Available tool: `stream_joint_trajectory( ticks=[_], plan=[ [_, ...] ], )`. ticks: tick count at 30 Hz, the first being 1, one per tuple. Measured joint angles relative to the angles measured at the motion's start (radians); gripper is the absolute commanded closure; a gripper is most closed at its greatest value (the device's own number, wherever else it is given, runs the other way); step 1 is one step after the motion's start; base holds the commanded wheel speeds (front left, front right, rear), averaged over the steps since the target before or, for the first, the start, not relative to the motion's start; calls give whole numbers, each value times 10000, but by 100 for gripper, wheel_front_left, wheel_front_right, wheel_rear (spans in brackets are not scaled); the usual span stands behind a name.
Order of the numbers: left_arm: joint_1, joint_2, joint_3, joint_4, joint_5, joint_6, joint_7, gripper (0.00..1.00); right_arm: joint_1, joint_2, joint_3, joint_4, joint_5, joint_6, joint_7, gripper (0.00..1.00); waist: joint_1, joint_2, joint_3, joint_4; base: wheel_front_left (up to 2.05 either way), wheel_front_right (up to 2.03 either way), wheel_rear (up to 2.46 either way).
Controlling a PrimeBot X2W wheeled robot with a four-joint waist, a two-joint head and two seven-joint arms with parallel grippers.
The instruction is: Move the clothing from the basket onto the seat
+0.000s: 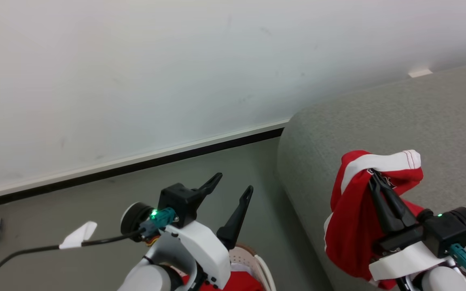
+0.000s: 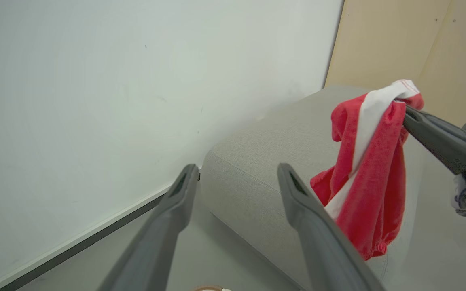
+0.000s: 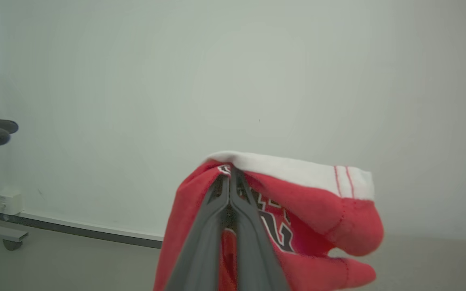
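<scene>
Above the seat's rounded edge, the right tool pinches the clothing (hanging free); the left tool gapes empty near the basket.

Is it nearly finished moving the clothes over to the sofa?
Not nearly. Nothing looks set down yet. The right pincer is shut on a red garment, dangling at the grey seat. The left pincer is open above the basket, where more red clothing waits.
</scene>
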Motion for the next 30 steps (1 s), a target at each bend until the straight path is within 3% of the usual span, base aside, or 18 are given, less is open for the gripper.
stream_joint_trajectory(
  ticks=[13,21,30],
  plan=[
    [257,-104,-192,-58,-117,42,-173,0,336,-477,-773,-426,-27,0,0,100,0,0,9,-1342,0,0,0],
    [85,-153,-426,-282,-113,-17,-31,0,-26,-591,-1273,-522,297,0,0,100,0,0,479,-1606,0,0,0],
    [-2053,-274,-976,-943,380,-686,922,0,-3103,-815,-2924,522,665,0,-2,100,2,0,2402,-1245,0,0,0]
  ],
)
